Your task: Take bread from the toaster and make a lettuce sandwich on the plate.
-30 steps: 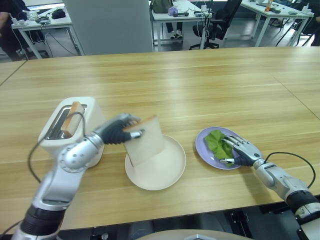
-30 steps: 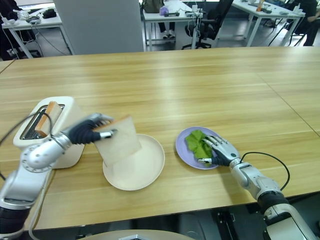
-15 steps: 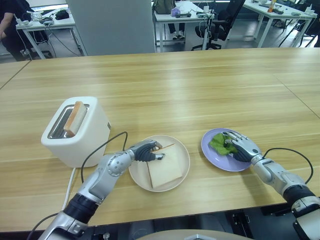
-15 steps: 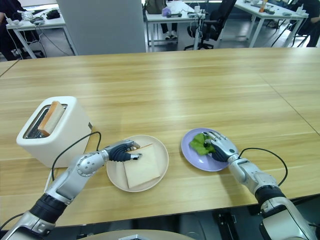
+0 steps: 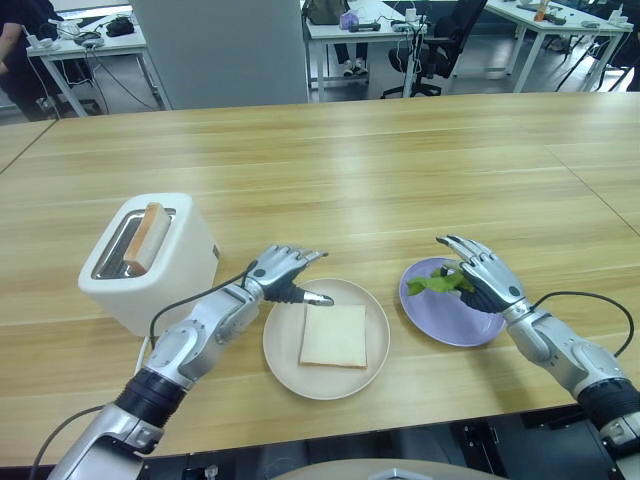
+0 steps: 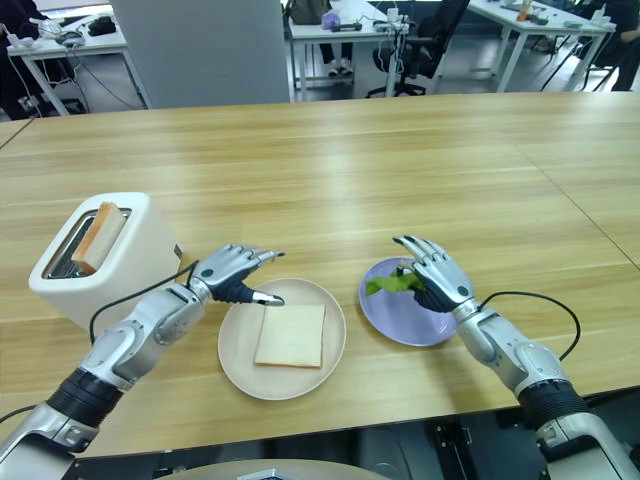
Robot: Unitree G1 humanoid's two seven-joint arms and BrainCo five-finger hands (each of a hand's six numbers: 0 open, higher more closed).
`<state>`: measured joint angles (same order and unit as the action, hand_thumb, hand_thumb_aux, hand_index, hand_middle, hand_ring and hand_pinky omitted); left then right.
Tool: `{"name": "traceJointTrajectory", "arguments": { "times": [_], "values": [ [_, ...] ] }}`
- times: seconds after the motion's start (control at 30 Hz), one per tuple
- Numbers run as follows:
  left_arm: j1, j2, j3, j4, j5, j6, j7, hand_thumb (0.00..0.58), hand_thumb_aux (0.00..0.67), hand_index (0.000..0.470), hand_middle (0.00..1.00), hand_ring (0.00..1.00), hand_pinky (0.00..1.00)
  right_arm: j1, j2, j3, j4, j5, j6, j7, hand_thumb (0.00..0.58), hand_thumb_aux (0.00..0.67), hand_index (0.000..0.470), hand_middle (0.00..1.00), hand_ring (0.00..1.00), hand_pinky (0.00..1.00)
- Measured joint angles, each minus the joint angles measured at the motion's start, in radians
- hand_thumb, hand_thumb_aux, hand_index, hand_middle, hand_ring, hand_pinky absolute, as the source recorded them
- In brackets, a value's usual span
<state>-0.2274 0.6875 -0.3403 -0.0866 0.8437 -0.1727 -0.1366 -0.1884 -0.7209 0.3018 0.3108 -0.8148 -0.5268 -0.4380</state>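
A white toaster (image 5: 150,265) stands at the left with one bread slice (image 5: 146,237) upright in its slot. To its right, a second bread slice (image 5: 334,335) lies flat on the cream plate (image 5: 282,352). My left hand (image 5: 283,275) hovers open over that plate's upper left rim, apart from the bread. A lettuce leaf (image 5: 438,283) hangs just above the purple plate (image 5: 455,325), pinched in my right hand (image 5: 482,282), whose other fingers are spread.
The toaster's white cable (image 5: 200,300) runs under my left forearm toward the table's front edge. Bare wooden table stretches behind both plates. Office desks and chairs stand far behind the table.
My left hand laid the bread slice flat on the cream plate, let go and opened. My right hand closed on the lettuce and lifted it off the purple plate.
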Motion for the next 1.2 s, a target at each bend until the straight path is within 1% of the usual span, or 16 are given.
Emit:
{"name": "traceJointTrajectory", "arguments": {
  "times": [0.1, 0.23, 0.27, 0.43, 0.53, 0.6, 0.7, 0.83, 0.97, 1.13, 1.17, 1.2],
  "values": [
    [0.041, 0.038, 0.066, -0.078, 0.004, 0.023, -0.014, 0.0, 0.0, 0.0, 0.0, 0.0, 0.0, 0.017, 0.018, -0.006, -0.114, 0.002, 0.017, 0.034, 0.58, 0.67, 0.46, 0.0, 0.0, 0.0],
    [0.095, 0.082, 0.186, -0.184, 0.005, 0.076, -0.043, 0.0, 0.0, 0.0, 0.0, 0.0, 0.0, 0.02, 0.071, 0.006, -0.195, -0.003, 0.028, 0.086, 0.58, 0.67, 0.46, 0.0, 0.0, 0.0],
    [0.11, 0.098, 0.231, -0.213, 0.009, 0.097, -0.05, 0.0, 0.0, 0.0, 0.0, 0.0, 0.0, 0.006, 0.099, 0.031, -0.2, -0.024, 0.027, 0.107, 0.58, 0.67, 0.46, 0.0, 0.0, 0.0],
    [0.139, 0.165, 0.358, -0.245, 0.054, 0.162, -0.081, 0.0, 0.0, 0.0, 0.0, 0.0, 0.0, -0.061, 0.181, 0.128, -0.198, -0.092, 0.012, 0.159, 0.58, 0.67, 0.46, 0.0, 0.0, 0.0],
    [0.165, 0.174, 0.422, -0.253, 0.074, 0.219, -0.102, 0.0, 0.0, 0.0, 0.0, 0.0, 0.0, -0.135, 0.241, 0.179, -0.15, -0.123, 0.005, 0.174, 0.58, 0.67, 0.46, 0.0, 0.0, 0.0],
    [0.185, 0.179, 0.475, -0.255, 0.1, 0.279, -0.127, 0.0, 0.0, 0.0, 0.0, 0.0, 0.0, -0.192, 0.292, 0.222, -0.088, -0.153, 0.0, 0.175, 0.58, 0.67, 0.46, 0.0, 0.0, 0.0],
    [0.209, 0.18, 0.547, -0.256, 0.131, 0.377, -0.171, 0.0, 0.0, 0.0, 0.0, 0.0, 0.0, -0.237, 0.343, 0.28, 0.003, -0.183, -0.012, 0.163, 0.58, 0.67, 0.46, 0.0, 0.0, 0.0],
    [0.239, 0.182, 0.587, -0.202, 0.165, 0.482, -0.227, 0.0, 0.0, 0.0, 0.0, 0.0, 0.0, -0.259, 0.377, 0.329, 0.099, -0.204, -0.017, 0.135, 0.58, 0.67, 0.46, 0.0, 0.0, 0.0],
    [0.255, 0.187, 0.586, -0.158, 0.18, 0.527, -0.252, 0.0, 0.0, 0.0, 0.0, 0.0, 0.0, -0.272, 0.38, 0.364, 0.168, -0.219, -0.019, 0.139, 0.58, 0.67, 0.46, 0.0, 0.0, 0.0],
    [0.256, 0.18, 0.552, -0.122, 0.173, 0.547, -0.278, 0.0, 0.0, 0.0, 0.0, 0.0, 0.0, -0.257, 0.36, 0.406, 0.215, -0.189, -0.044, 0.224, 0.58, 0.667, 0.458, 0.0, 0.0, 0.0],
    [0.255, 0.17, 0.542, -0.118, 0.163, 0.547, -0.284, 0.0, 0.0, 0.0, 0.0, 0.0, 0.0, -0.251, 0.354, 0.407, 0.21, -0.183, -0.046, 0.24, 0.505, 0.428, 0.294, 0.0, 0.0, 0.0],
    [0.255, 0.163, 0.534, -0.117, 0.156, 0.547, -0.287, 0.0, 0.0, 0.0, 0.0, 0.0, 0.0, -0.245, 0.348, 0.406, 0.205, -0.174, -0.048, 0.248, 0.4, 0.297, 0.204, 0.0, 0.0, 0.0]
  ]
}}
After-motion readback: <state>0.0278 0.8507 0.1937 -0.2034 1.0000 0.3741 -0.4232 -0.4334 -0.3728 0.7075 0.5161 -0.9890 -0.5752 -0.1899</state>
